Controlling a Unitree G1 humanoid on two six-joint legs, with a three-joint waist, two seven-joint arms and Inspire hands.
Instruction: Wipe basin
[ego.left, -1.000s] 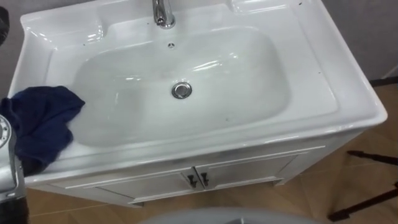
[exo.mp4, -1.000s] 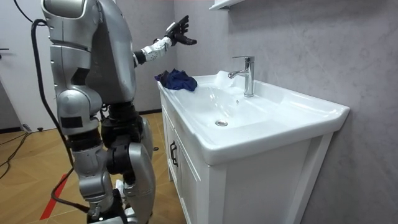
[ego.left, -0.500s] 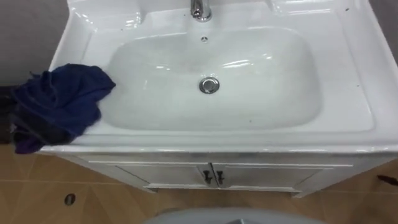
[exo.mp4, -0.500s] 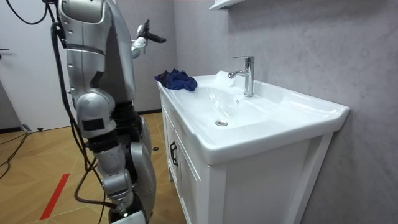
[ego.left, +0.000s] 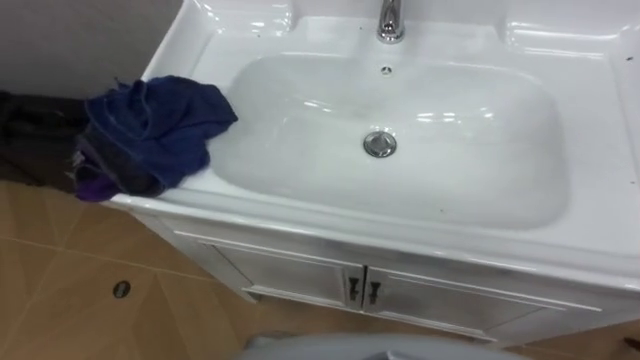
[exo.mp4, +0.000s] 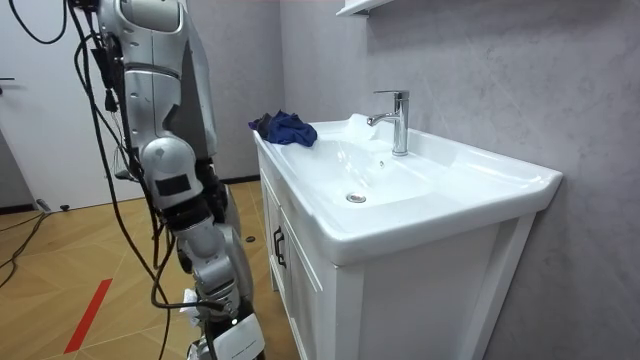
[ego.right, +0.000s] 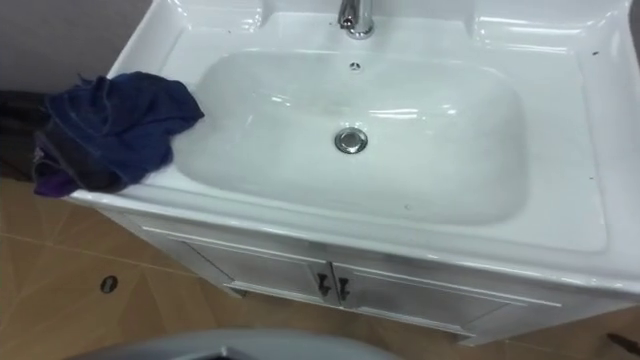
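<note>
On the left rim of the basin (ego.left: 450, 250), a crumpled blue cloth (ego.left: 155, 135) overhangs the edge.

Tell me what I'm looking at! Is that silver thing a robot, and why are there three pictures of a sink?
Yes, it is a walking robot with two arms. One picture comes from a camera standing in the room. It shows the robot on the wooden floor beside a white basin with a tap. The other two come from the robot's own two eyes looking down, so they look nearly alike. They show the round drain, the cupboard doors underneath, and a crumpled dark blue cloth lying on the basin's left corner. Nothing holds the cloth. The robot's job is wiping the basin.
</note>
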